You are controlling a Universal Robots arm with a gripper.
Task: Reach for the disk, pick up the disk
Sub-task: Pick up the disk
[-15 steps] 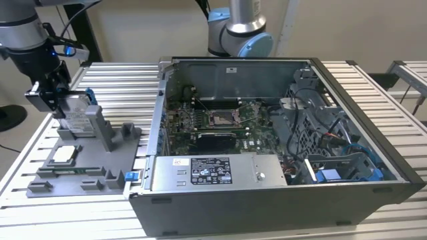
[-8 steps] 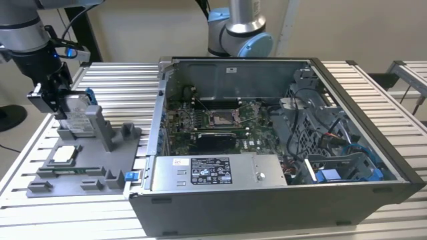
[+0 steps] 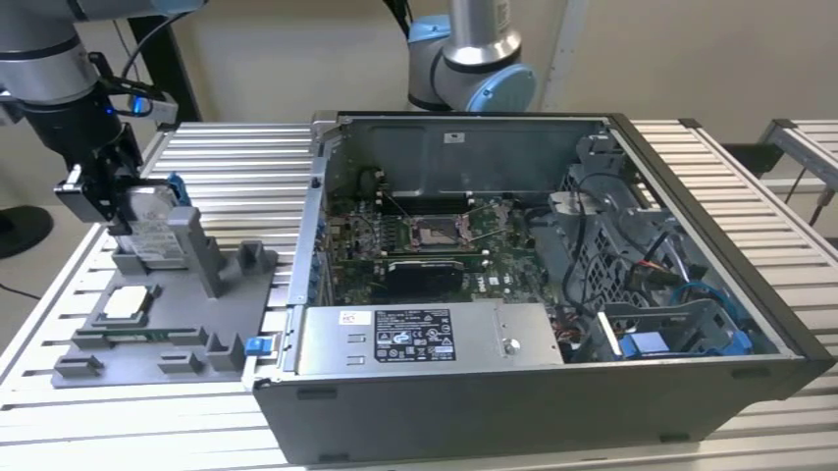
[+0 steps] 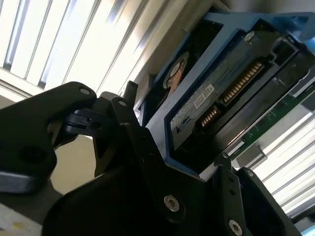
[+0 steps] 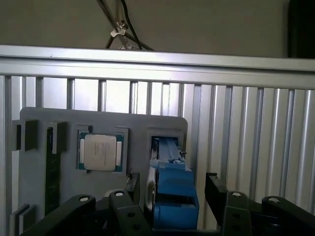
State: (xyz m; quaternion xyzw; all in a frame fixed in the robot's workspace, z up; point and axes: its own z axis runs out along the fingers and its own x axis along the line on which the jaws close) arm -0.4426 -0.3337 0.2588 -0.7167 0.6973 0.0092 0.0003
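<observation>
Grey moulded plastic fixture tray (image 3: pixel 137 343) sits on the slatted aluminium table (image 3: pixel 223 157), at nine o'clock from the open black computer case (image 3: pixel 524 412) in the exterior view.

Tray contents:
- Small square silver chip (image 5: pixel 101 152), flat in a recess.
- The disk (image 5: pixel 172 189), a silver-grey metal hard drive with blue plastic rails. It stands on edge in a slot at the tray's eleven o'clock corner in the exterior view.

Case contents:
- Green motherboard (image 3: pixel 392 235) on the floor.
- Grey metal box with a black-and-white label (image 3: pixel 419 339) along the six o'clock wall.

Arm drops from twelve o'clock over the tray, wrist pointing down. Black gripper (image 5: pixel 172 182) straddles the disk's upper edge. Jaws are spread, a gap showing on either side in the first wrist view, so the disk is not yet clamped.
</observation>
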